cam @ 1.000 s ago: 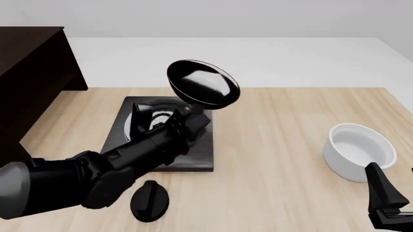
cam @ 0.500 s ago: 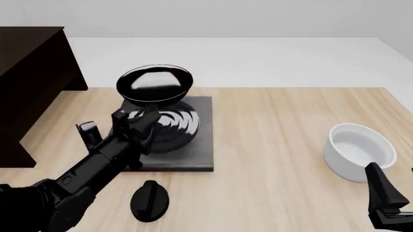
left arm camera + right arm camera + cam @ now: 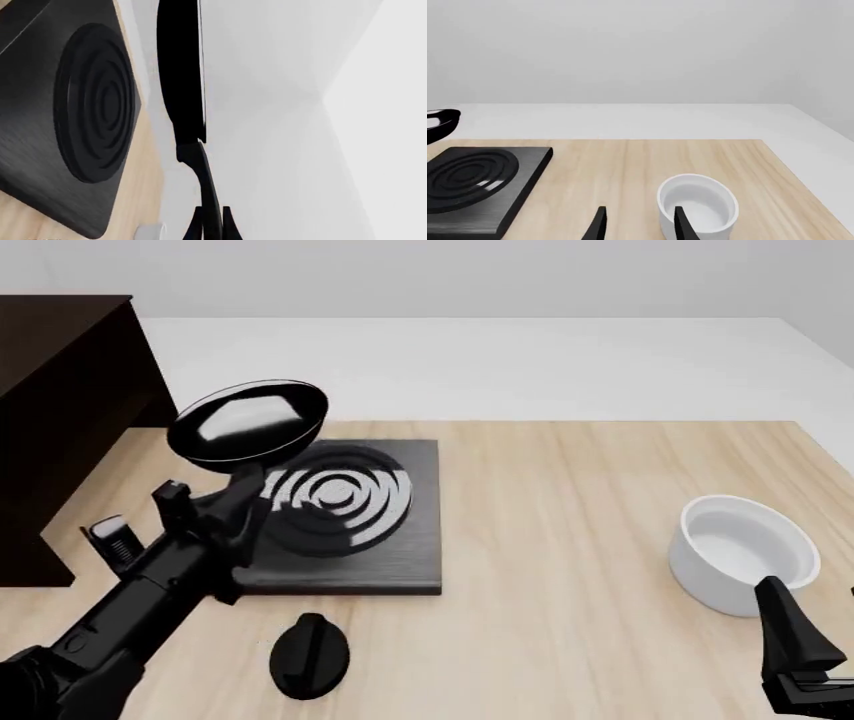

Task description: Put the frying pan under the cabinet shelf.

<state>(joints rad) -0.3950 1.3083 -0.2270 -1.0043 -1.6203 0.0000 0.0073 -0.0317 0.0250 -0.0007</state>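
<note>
The glossy black frying pan (image 3: 247,422) hangs in the air over the stove plate's left back corner, a short way right of the dark brown cabinet shelf (image 3: 60,390). My left gripper (image 3: 238,492) is shut on the pan's thin handle, just below the bowl of the pan. The left wrist view shows the frying pan (image 3: 180,75) edge-on, its handle running down into the left gripper (image 3: 212,225). My right gripper (image 3: 801,660) is at the near right edge; in its wrist view the right gripper (image 3: 640,225) stands open, holding nothing. The frying pan's rim (image 3: 442,120) shows at that view's edge.
A flat black stove plate (image 3: 350,530) with grey rings lies left of centre. A black knob (image 3: 310,655) lies in front of it. A white bowl (image 3: 743,550) stands at the right, just beyond my right gripper.
The left arm has swung left with the pan, carrying it from above the stove plate's right back side to its left back corner, nearer the cabinet. The right arm has not moved.
</note>
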